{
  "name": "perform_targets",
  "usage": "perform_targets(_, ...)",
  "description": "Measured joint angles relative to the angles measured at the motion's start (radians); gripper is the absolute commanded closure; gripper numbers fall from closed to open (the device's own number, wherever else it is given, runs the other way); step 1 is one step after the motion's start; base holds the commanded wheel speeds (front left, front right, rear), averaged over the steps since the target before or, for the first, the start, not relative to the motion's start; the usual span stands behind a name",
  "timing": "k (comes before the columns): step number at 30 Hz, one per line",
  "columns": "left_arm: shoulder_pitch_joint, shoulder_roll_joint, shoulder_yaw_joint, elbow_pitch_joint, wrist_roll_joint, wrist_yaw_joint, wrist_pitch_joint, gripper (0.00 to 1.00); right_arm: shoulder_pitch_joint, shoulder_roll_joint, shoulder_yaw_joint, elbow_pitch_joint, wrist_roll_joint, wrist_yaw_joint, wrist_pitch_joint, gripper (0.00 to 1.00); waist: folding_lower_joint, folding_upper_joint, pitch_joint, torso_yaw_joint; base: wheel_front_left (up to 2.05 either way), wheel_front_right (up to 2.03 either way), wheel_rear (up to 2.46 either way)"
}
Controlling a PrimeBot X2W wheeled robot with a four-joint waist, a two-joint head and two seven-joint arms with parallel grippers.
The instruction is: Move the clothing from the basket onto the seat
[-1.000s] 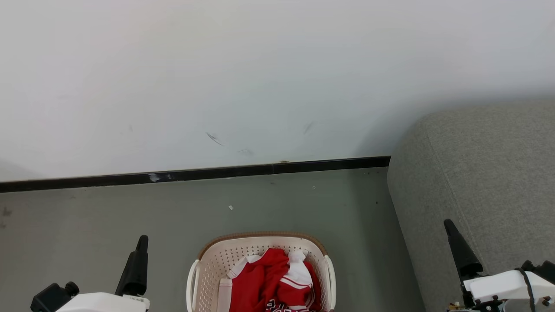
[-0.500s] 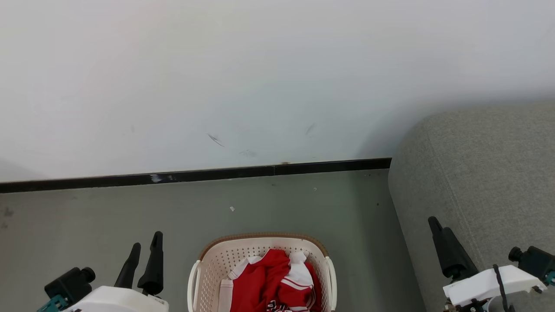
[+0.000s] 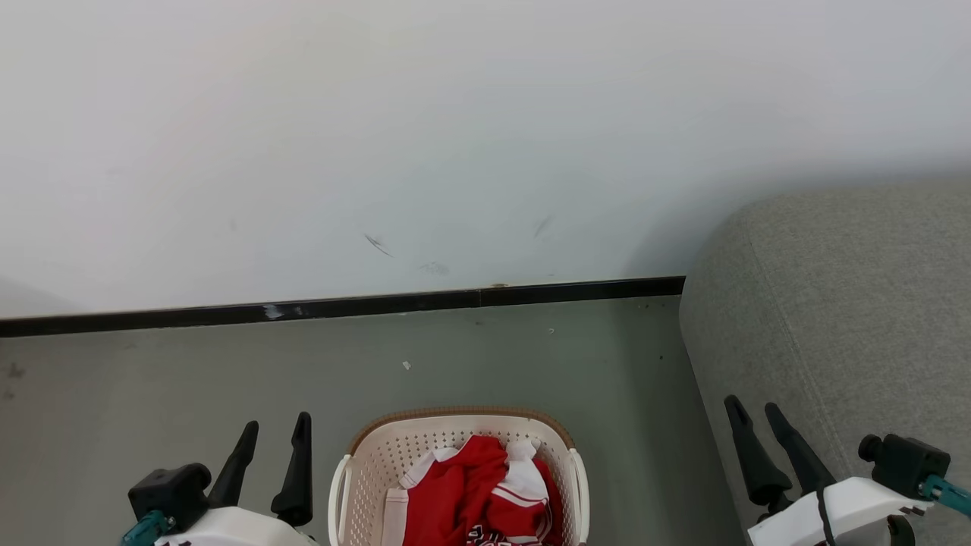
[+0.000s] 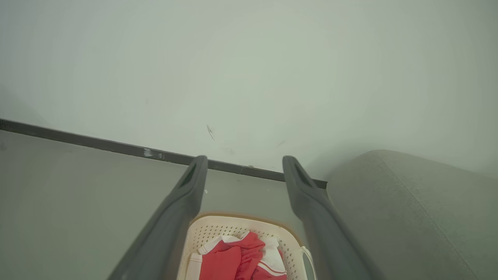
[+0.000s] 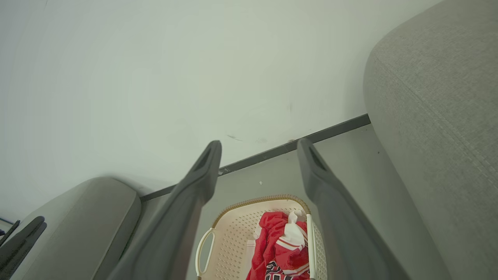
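Your left claw (image 3: 277, 422) sits at the lower left of the head view, over the grey-green floor (image 3: 493, 356) just left of the basket (image 3: 377, 455). Its two dark fingers stand apart with a clear gap between them and hold nothing. Your right claw (image 3: 752, 404) is at the lower right, its fingers likewise spread and empty, their tips showing against the side of the seat (image 3: 850, 303); whether they touch the fabric you cannot tell. The basket stands on the floor between the two claws, cut off by the bottom edge of the head view, its brown rim band toward the wall (image 3: 455, 114). The clothing (image 3: 463, 485) lies crumpled inside it: red cloth with white panels and stripes, and a bit of black-and-white lettering at the near end. It is heaped toward the basket's right side, leaving perforated wall bare on the left. The seat, grey woven fabric with a rounded edge and a stitched seam, rises to the right of the basket, with a strip of floor between them. A black baseboard (image 3: 379, 303) runs along the foot of the wall, which bears a few dark scuffs. In the right wrist view a second grey rounded cushion (image 5: 78, 217) shows at the lower left.
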Motion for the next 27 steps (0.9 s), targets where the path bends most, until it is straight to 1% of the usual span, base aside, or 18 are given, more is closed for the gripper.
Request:
perform_targets(13,0.002,-0.003,-0.042,-0.005,0.193,0.061,-0.048,0.0,0.0,0.018,-0.008,-0.025,-0.246,0.0,-0.03,0.0,-0.0005,0.0,0.002,0.001,0.0,0.0,0.0)
perform_targets(27,0.003,0.001,-0.086,-0.021,0.397,0.106,-0.097,0.0,0.002,0.029,-0.024,-0.051,-0.49,0.0,-0.062,0.0,-0.0006,0.0,0.003,0.002,0.0,0.0,0.0)
